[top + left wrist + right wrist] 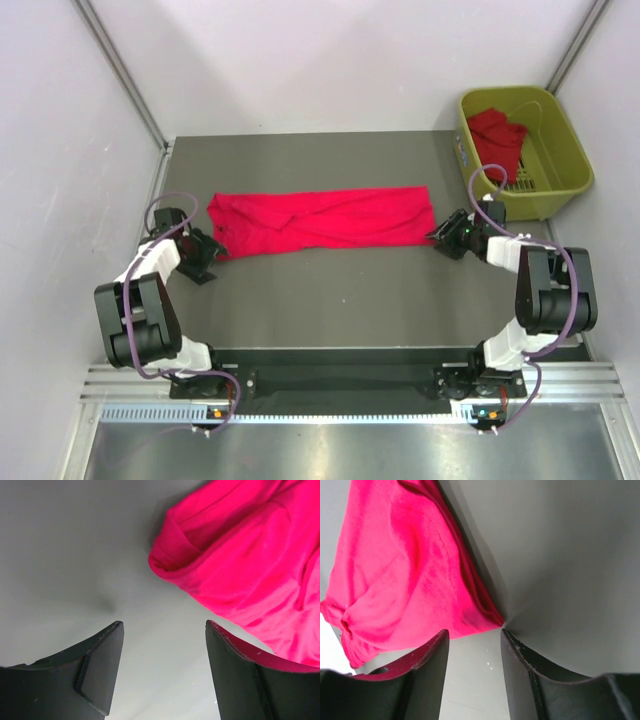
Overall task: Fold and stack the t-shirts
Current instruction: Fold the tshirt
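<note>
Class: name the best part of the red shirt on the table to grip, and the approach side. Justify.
Probably its two short ends: the shirt lies as a long crosswise band, so the left gripper should enter from the left, the right gripper from the right.

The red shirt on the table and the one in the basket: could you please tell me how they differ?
The table shirt lies spread out in a long band; the basket shirt is bunched in a heap. The table shirt has the left gripper and right gripper at its ends, fingers open; the basket shirt has neither near it. Both are plain bright red.
</note>
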Motion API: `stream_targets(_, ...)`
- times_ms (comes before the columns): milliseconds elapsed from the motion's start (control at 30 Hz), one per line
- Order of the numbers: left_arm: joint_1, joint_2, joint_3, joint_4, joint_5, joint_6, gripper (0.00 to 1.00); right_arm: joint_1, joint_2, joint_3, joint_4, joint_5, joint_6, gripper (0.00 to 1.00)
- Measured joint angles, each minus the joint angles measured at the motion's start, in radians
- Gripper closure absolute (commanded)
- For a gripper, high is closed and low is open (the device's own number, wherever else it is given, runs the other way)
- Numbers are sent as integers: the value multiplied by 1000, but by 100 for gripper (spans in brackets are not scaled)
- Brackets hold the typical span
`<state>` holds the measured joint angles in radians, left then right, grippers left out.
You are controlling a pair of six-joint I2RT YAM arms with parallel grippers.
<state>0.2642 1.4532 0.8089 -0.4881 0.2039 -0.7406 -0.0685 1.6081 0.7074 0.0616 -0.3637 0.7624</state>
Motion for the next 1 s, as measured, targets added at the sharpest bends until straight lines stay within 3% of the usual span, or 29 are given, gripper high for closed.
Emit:
stream_targets(233,2,76,26,27,-2,6,37,0,14,0,27,9,13,58)
stream_targets(333,2,117,49,45,-4,6,46,0,21,0,39,15,16,66)
stream_targets(433,3,146,73,49,-11,11,61,1,32,0,51,24,13,80)
stream_targets(467,4,154,82,50,-14,14,67,1,35,0,53,27,10,95)
stream_targets(500,4,162,91,50,-19,17,81,1,37,0,54,30,4,100)
stream_targets(600,5,185,121,49,-35,34,100,1,47,6,36,40,-2,100)
stream_targets(1000,6,220,162,5,-134,72,100,1,-6,79,-236,143,-145,100)
